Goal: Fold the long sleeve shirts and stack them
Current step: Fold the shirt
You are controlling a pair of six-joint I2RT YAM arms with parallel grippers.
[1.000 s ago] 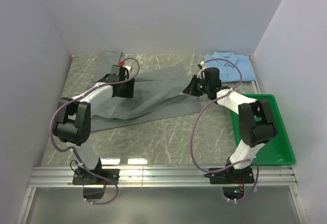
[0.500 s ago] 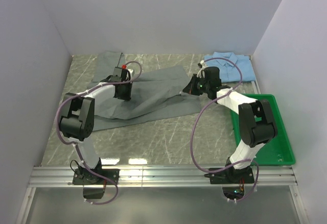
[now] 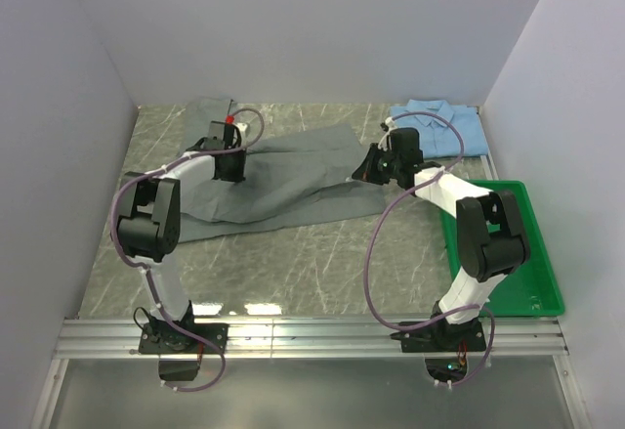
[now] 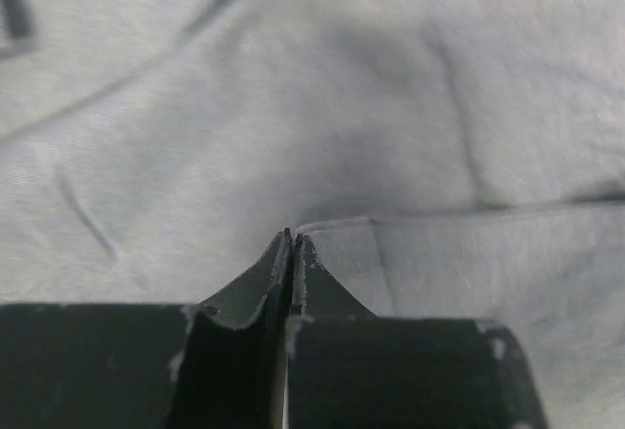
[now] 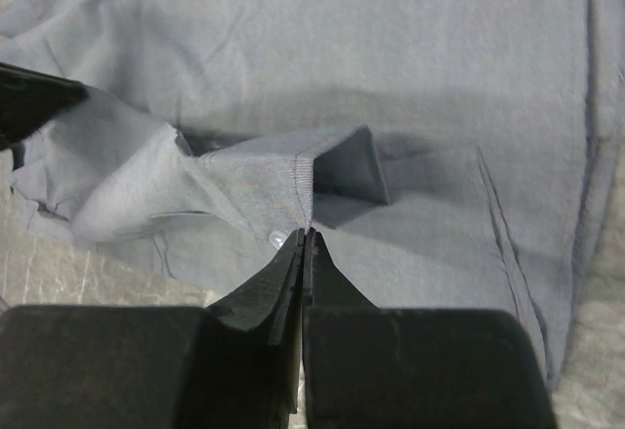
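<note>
The grey long sleeve shirt (image 3: 283, 180) lies spread across the middle of the table. My left gripper (image 3: 231, 175) sits on its back left part, shut, with a seam edge of the grey cloth (image 4: 391, 107) meeting its tips (image 4: 292, 235). At the cloth's right end my right gripper (image 3: 367, 169) is shut on a raised hem of the grey shirt (image 5: 254, 185), a small button showing beside its tips (image 5: 306, 232). The light blue shirt (image 3: 439, 128) lies folded at the back right corner.
A green tray (image 3: 547, 263) stands along the right edge, beside the right arm. White walls close the table at the back and on both sides. Marbled grey tabletop (image 3: 312, 263) shows in front of the grey shirt.
My left gripper has shut on the grey cloth and shifted slightly toward the back left. The right gripper has stayed shut in the same place.
</note>
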